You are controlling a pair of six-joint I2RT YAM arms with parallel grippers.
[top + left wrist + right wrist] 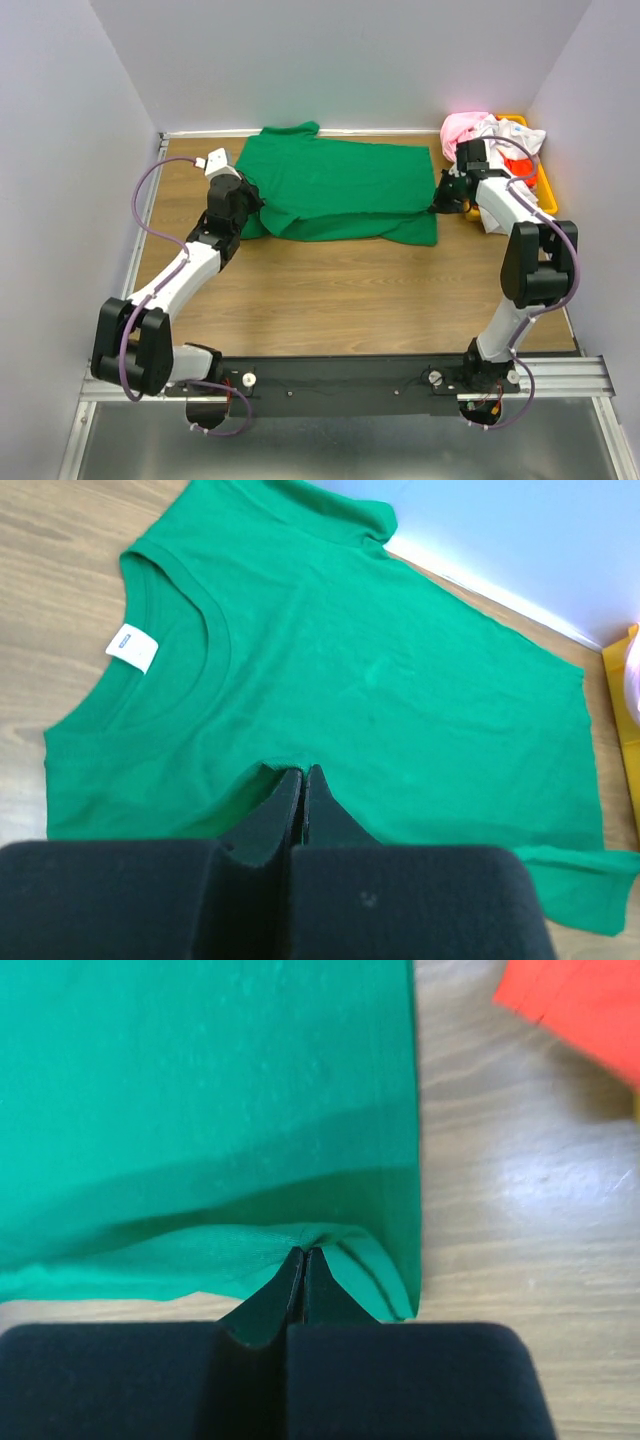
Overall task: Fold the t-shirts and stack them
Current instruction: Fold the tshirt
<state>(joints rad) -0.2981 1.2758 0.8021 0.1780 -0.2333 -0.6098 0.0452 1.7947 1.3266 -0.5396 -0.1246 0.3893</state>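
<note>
While both jaws are clamped on its ends, the green t-shirt [340, 185] lies crosswise, collar leftward.

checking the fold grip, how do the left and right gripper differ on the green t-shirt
The left gripper pinches the green t-shirt at its collar end, where the white neck label is; the right gripper pinches the hem end, near a corner. Cloth is lifted high at the left gripper but bunches at the right gripper. Both are shut on it.

Top cam: high, wide, looking down+fwd; wrist cams close-up, low, on same green tee [340, 190].
</note>
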